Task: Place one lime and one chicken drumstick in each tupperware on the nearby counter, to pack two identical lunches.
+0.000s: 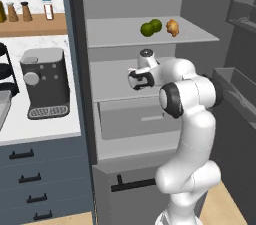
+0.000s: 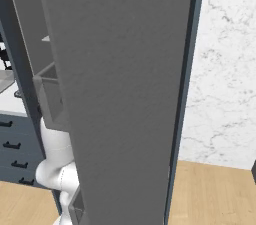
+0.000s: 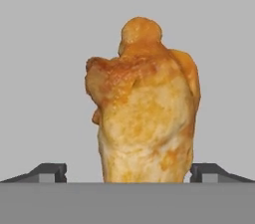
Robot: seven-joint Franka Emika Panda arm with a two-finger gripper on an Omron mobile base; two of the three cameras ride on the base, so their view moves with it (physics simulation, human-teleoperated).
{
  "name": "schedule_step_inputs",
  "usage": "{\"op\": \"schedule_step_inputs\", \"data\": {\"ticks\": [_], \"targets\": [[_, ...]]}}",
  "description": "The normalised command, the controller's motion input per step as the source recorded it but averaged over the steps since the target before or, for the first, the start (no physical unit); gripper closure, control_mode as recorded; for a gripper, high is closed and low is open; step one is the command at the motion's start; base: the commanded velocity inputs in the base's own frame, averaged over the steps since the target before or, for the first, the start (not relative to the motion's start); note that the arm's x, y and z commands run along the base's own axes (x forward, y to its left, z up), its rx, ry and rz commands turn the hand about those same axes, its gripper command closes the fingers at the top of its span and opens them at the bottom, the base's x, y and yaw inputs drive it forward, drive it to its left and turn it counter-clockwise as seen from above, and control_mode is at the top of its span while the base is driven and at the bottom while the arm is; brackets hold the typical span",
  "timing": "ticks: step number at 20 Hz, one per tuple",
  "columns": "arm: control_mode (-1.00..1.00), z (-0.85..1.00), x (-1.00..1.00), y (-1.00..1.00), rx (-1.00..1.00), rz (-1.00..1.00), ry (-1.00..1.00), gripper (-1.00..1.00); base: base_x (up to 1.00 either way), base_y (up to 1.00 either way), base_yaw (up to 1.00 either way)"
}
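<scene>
Hand open, lined up on a chicken drumstick.

In the hand view the hand (image 3: 127,173) is spread wide, one dark tip at either side of the chicken drumstick (image 3: 144,108), not touching it. The piece lies dead ahead at 12 o'clock; its long axis runs 6 to 12 o'clock, narrow knob farthest from the hand. In the left base view a drumstick (image 1: 172,27) sits on the upper fridge shelf (image 1: 125,36), with two limes (image 1: 150,27) just beside it at 9 o'clock. The worktop (image 1: 45,124) lies well apart at 9 o'clock. Judgement: the next move is closing on the piece.
</scene>
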Motion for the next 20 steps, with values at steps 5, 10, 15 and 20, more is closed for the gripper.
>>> {"op": "schedule_step_inputs", "data": {"ticks": [5, 10, 15, 20], "targets": [[-1.0, -0.31, 0.01, 0.0, 0.0, -0.01, 0.0, 1.0, 0.0, 0.0, 0.0], [-1.0, 0.0, -0.02, 0.0, 0.0, 0.0, 0.0, 1.0, 0.0, 0.0, 0.0], [-1.0, 0.03, -0.77, 0.0, 0.0, 0.01, 0.0, 1.0, 0.0, 0.0, 0.0], [-1.0, 0.08, -1.0, -0.02, 0.01, 0.07, 0.02, 1.0, 0.0, 0.0, 0.0]]}}
